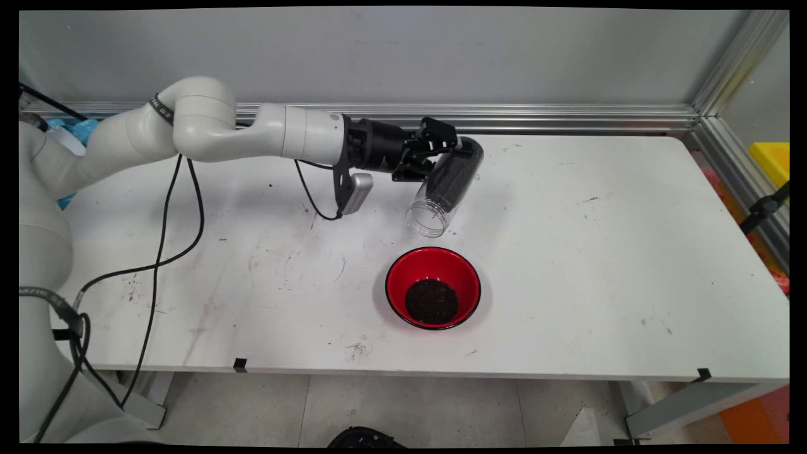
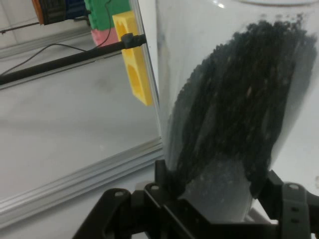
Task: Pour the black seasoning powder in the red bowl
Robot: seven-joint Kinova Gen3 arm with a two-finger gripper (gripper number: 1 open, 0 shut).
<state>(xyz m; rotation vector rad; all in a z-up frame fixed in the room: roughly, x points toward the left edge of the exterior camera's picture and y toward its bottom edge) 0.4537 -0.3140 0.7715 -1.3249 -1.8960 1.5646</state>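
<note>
My gripper (image 1: 449, 155) is shut on a clear plastic jar (image 1: 445, 185) that holds dark granules. The jar is tilted, its open mouth pointing down and to the near left, above the table behind a red bowl (image 1: 433, 287). A pile of the same dark granules (image 1: 431, 301) lies in the bowl's bottom. In the hand view the jar (image 2: 234, 99) fills the right side, with granules lying along its wall, and a black finger (image 2: 162, 174) presses against each side of it.
Scattered dark specks and scuff marks dot the white table (image 1: 567, 252). An aluminium rail (image 1: 504, 116) runs along the back edge. A yellow block (image 1: 772, 161) and a black stand sit beyond the right edge. Black cables (image 1: 164, 221) hang from the arm.
</note>
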